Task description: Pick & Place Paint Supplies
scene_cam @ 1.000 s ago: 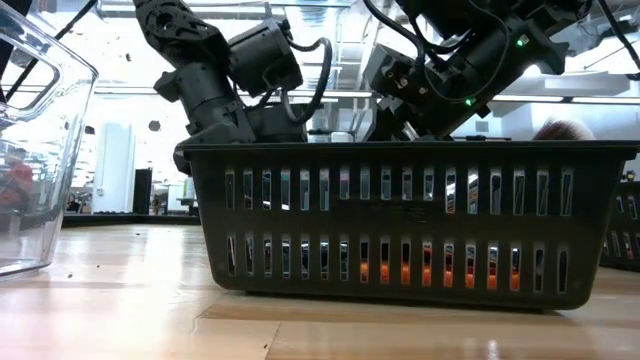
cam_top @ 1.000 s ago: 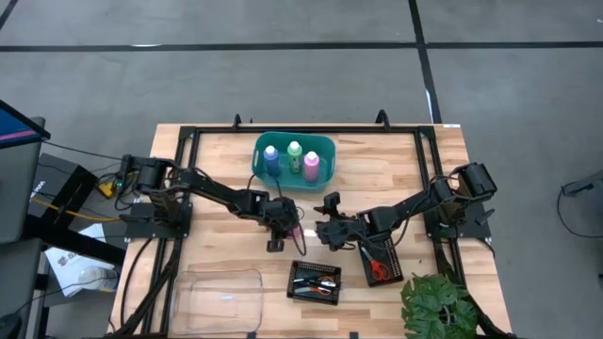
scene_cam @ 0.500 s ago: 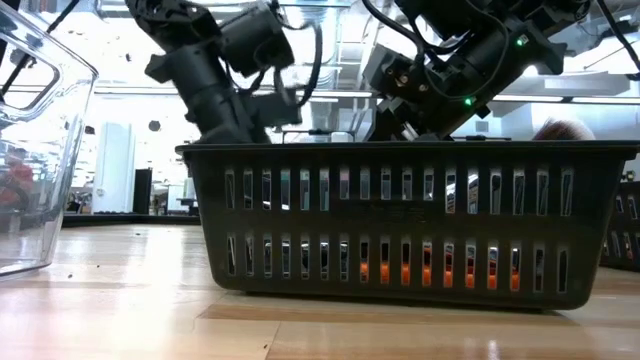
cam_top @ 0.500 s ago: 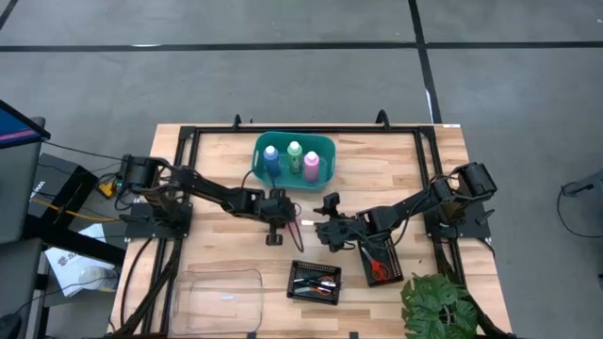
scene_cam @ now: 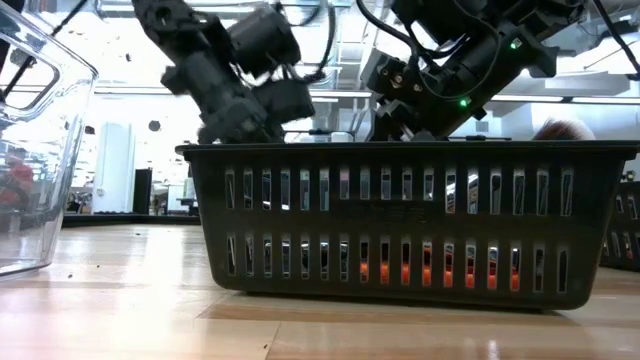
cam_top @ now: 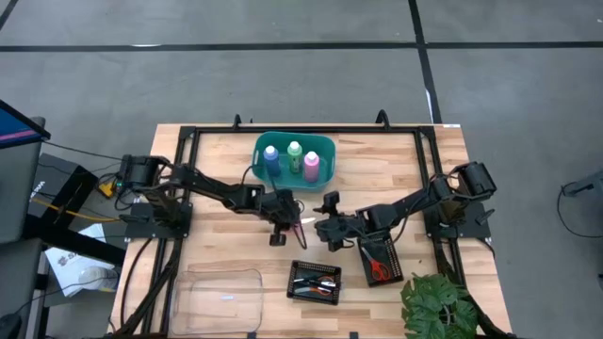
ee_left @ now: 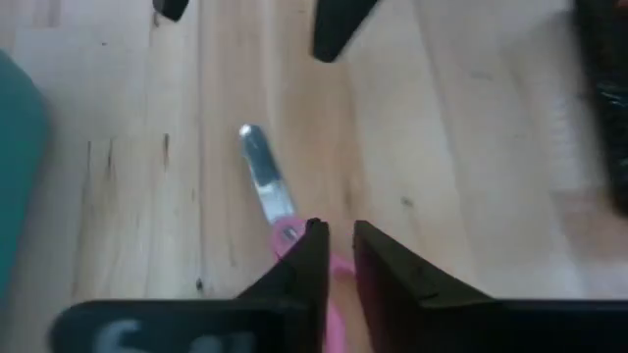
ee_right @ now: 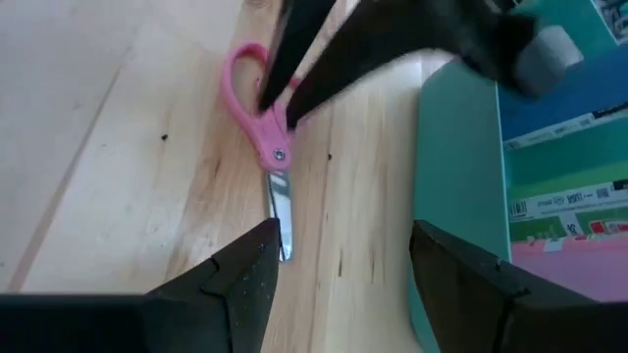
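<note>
- Left gripper (ee_left: 337,257) has its fingers drawn narrow at the handle of the pink scissors (ee_right: 261,118), which lie flat on the wooden table (cam_top: 217,160) at mid-frame of the high view; whether the handle is truly pinched I cannot tell.
- Looks to me like the pick-up step: next it needs a firm pinch, then a straight lift.
- Right gripper (ee_right: 339,260) hangs wide and empty just beside, facing the same scissors.
- Room is tight: the two grippers nearly meet, so one should back off.
- Teal basket (cam_top: 325,146), above centre, already holds the blue bottle (cam_top: 271,155), green bottle (cam_top: 294,151) and pink bottle (cam_top: 311,160).
- Two black mesh trays (cam_top: 315,281) sit lower right; the clear bin (cam_top: 221,299) lower left has free space.
</note>
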You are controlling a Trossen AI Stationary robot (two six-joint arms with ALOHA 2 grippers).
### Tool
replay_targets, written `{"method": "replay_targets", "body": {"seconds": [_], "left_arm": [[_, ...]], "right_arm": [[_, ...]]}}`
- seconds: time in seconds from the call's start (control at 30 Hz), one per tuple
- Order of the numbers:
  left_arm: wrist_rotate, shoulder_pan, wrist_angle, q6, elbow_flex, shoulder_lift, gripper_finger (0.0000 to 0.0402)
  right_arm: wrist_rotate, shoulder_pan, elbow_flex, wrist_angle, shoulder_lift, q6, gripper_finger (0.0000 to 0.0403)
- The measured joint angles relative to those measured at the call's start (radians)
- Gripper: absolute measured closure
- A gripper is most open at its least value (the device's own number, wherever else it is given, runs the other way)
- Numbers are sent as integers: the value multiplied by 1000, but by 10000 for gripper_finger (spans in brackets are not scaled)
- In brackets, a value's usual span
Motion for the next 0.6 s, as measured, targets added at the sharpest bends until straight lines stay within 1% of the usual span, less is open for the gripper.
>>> {"method": "replay_targets", "body": {"seconds": [0.23, 0.33, 0.4, 0.47, 0.53, 0.6], "left_arm": [[6, 17, 38, -4, 5, 90, 265], [8, 16, 41, -5, 7, 113, 232], [9, 16, 35, -3, 7, 121, 222], [7, 16, 27, -3, 6, 122, 220], [4, 16, 26, -3, 6, 122, 224], [-6, 17, 23, -4, 6, 122, 239]], "right_arm": [[0, -1, 0, -30, 0, 23, 189], [0, -1, 0, -31, 0, 23, 189], [0, -1, 0, -31, 0, 23, 189], [0, -1, 0, -31, 0, 23, 189], [0, -1, 0, -31, 0, 23, 189], [0, -1, 0, -30, 0, 23, 189]]}}
